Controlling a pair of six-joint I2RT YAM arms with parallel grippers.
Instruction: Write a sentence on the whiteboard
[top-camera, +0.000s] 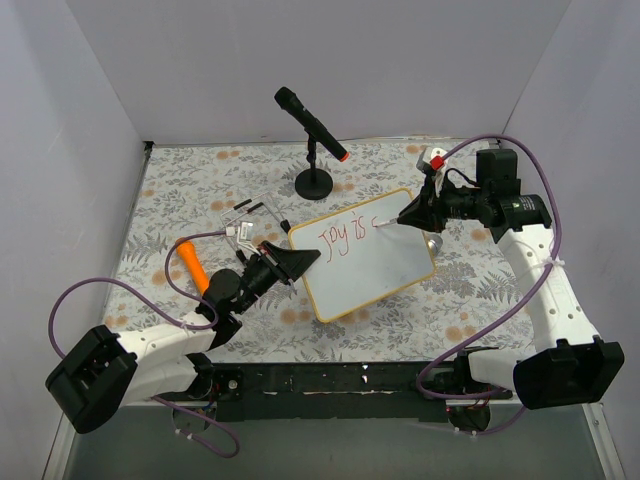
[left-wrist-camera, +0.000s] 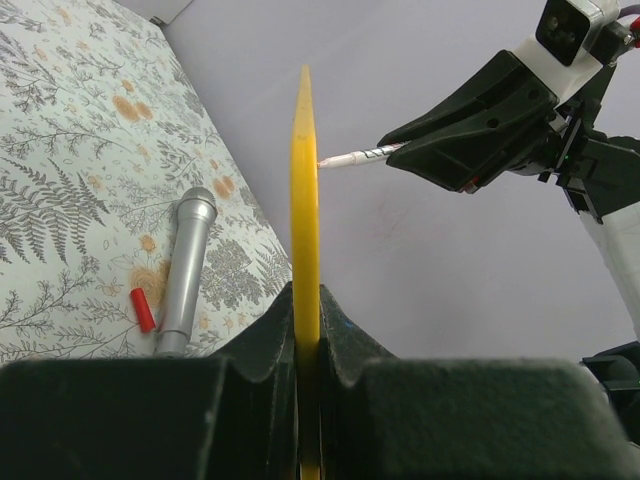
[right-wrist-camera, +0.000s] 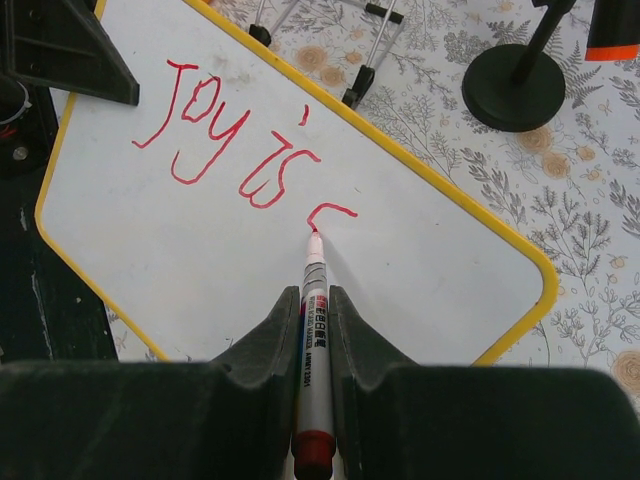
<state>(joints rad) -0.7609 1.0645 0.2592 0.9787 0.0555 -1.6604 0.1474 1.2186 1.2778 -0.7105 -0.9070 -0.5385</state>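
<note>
The whiteboard (top-camera: 370, 270) lay mid-frame on the counter (top-camera: 180, 190), its long axis rising toward the upper right. The left claw (top-camera: 308, 258) was clamped on its left edge; the right claw (top-camera: 408, 214) gripped a marker (top-camera: 388, 221), tip at the sentence (top-camera: 345, 236).

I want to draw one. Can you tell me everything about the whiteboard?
The whiteboard is a glossy white rectangle with a thin yellow frame and rounded corners, turned askew over the flowery table. Red writing says "Joy is" plus a started letter. The left pincer clamps its edge; the marker in the right pincer touches it.
</note>
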